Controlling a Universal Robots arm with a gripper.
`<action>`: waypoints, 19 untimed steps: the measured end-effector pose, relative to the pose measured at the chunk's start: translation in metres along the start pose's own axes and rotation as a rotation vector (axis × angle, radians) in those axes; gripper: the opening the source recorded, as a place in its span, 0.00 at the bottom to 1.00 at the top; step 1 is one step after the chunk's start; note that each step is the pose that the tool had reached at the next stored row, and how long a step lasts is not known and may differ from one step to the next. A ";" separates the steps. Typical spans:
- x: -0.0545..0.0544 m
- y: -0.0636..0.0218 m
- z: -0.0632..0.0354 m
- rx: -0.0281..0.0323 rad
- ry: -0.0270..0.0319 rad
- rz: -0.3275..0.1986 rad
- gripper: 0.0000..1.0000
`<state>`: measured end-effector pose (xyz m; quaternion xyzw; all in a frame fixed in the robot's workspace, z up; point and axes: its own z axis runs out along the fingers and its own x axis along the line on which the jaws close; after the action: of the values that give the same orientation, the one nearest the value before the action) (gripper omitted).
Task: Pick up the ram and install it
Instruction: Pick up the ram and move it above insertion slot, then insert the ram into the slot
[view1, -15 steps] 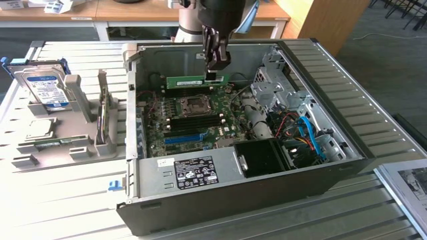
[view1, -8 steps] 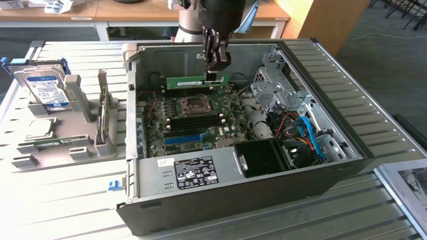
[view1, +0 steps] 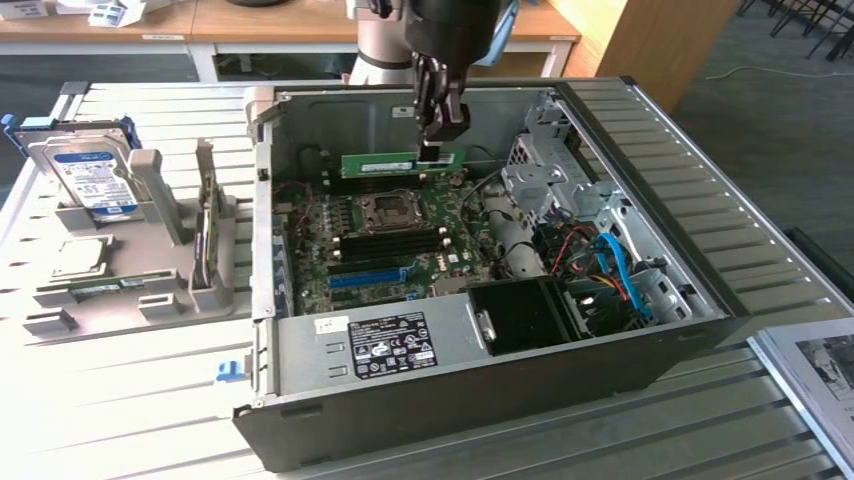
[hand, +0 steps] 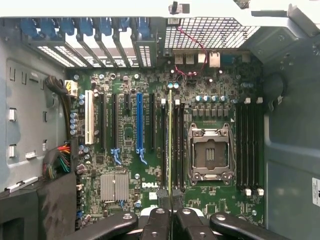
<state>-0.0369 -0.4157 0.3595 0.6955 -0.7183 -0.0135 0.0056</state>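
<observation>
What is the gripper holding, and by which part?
The ram, pinched by the gripper near its end at the exterior view's right.

ram (view1: 400, 162): green | gripper (view1: 437, 150): black | motherboard (hand: 150, 175): dark green | hard drive (view1: 91, 180): silver, blue-and-white label | long slot (hand: 139, 120): blue | end slot (hand: 89, 117): white | cables (view1: 614, 262): blue | case (view1: 467, 400): grey inside, black outside | table (view1: 134, 400): pale grey, ribbed

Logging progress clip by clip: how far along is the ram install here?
Done: pickup, the gripper is shut on the ram. In hand: the ram hangs above the motherboard inside the open case. Left: seating it; it is not yet in a slot.
</observation>
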 end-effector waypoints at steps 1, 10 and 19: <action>0.000 -0.0002 0.0000 0.0000 0.0000 0.000 0.12; 0.000 -0.0002 0.0000 0.0000 -0.0001 0.000 0.12; 0.000 -0.0004 0.0083 0.0000 -0.0004 0.000 0.12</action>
<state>-0.0367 -0.4157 0.3512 0.6955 -0.7184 -0.0136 0.0055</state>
